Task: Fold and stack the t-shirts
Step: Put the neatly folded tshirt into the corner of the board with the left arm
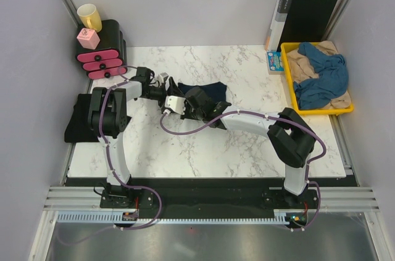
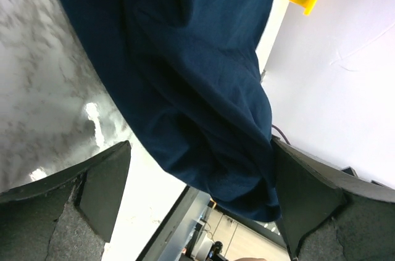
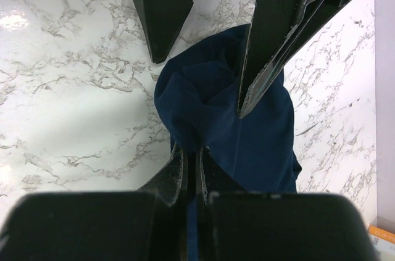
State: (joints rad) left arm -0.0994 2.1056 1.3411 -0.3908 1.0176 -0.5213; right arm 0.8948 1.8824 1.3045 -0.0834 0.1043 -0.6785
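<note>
The dark navy t-shirt point(image 1: 213, 91) lies bunched on the marble table point(image 1: 203, 144), lifted at its left end. My right gripper point(image 3: 191, 150) is shut on a fold of the navy shirt point(image 3: 247, 144) and holds it above the table; it also shows in the top view point(image 1: 180, 104). My left gripper point(image 2: 200, 150) is wide open, with the bunched navy cloth point(image 2: 191, 76) hanging between its fingers, close to the right finger point(image 2: 308, 193). In the right wrist view the left gripper point(image 3: 200, 85) straddles the bunch. A medium-blue shirt point(image 1: 324, 76) and a beige one point(image 1: 302, 63) lie in the yellow tray.
The yellow tray point(image 1: 321, 111) stands at the table's right edge, with the black orange-edged folder point(image 1: 305, 17) behind it. A black-and-pink holder point(image 1: 102, 51) with a yellow cup point(image 1: 89, 15) is at the back left. A dark folded cloth point(image 1: 80, 122) lies at the left edge.
</note>
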